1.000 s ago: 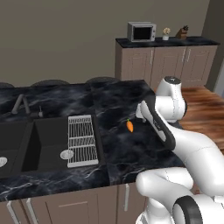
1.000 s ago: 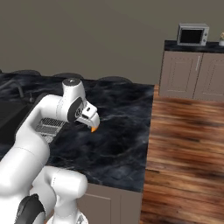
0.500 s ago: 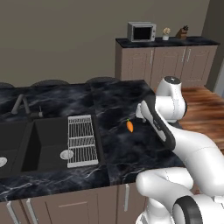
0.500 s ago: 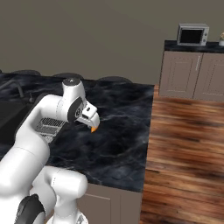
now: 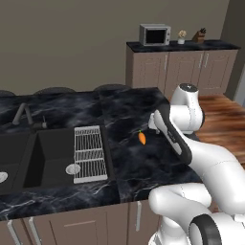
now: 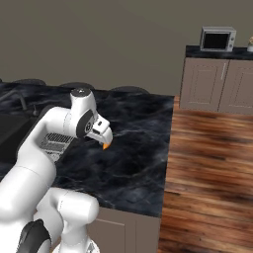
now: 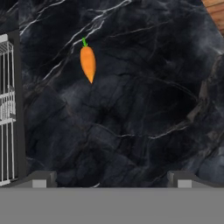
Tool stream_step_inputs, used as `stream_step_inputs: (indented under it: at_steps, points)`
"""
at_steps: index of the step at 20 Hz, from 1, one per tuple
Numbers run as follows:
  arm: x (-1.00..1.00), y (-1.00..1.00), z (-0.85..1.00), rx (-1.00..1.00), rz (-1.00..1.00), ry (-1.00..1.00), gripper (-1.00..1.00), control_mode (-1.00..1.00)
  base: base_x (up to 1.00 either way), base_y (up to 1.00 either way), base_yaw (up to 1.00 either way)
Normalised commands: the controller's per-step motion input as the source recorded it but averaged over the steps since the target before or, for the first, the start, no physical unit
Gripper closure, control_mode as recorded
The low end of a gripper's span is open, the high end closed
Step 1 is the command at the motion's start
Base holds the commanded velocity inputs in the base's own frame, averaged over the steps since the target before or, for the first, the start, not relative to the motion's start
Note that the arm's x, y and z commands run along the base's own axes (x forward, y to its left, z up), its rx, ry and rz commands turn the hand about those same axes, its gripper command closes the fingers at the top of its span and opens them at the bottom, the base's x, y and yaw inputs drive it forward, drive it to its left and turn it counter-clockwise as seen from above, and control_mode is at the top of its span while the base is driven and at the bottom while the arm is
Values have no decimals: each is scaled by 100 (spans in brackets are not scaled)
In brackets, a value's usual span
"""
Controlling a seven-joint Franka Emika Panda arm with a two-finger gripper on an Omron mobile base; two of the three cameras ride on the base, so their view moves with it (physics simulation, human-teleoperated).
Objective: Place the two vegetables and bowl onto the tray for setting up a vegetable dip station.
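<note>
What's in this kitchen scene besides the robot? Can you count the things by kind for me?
Carrot on the dark counter: 1
Wire rack by the sink: 1
Faucet: 1
Microwave on the far cabinet: 1
Total: 4

Black marble counter [image 5: 134, 162] across the foreground, veined white. Set into it at left, a dark sink [image 5: 43, 158] with a faucet [image 5: 21, 114] behind and a wire rack [image 5: 89, 153] along its right edge. Farther back, wood cabinets [image 5: 182, 67] topped by a microwave [image 5: 154, 34]. Wooden floor [image 6: 207, 163] at right.
</note>
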Motion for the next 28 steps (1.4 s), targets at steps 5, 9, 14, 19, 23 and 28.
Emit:
stream_step_inputs:
  at_steps: [5,9,14,19,23,28]
  points:
    - [13,3,-2,0,-3,4,-100,-100,0,0,0]
    - [35,0,-1,0,-3,2,-100,-100,0,0,0]
    - [45,6,-7,-2,-3,0,-100,-100,0,0,0]
    - [41,3,-16,-3,3,0,-100,-100,0,0,0]
    - [39,1,-26,-1,10,1,-100,-100,0,0,0]
    - [44,0,-26,0,11,5,-100,-100,0,0,0]
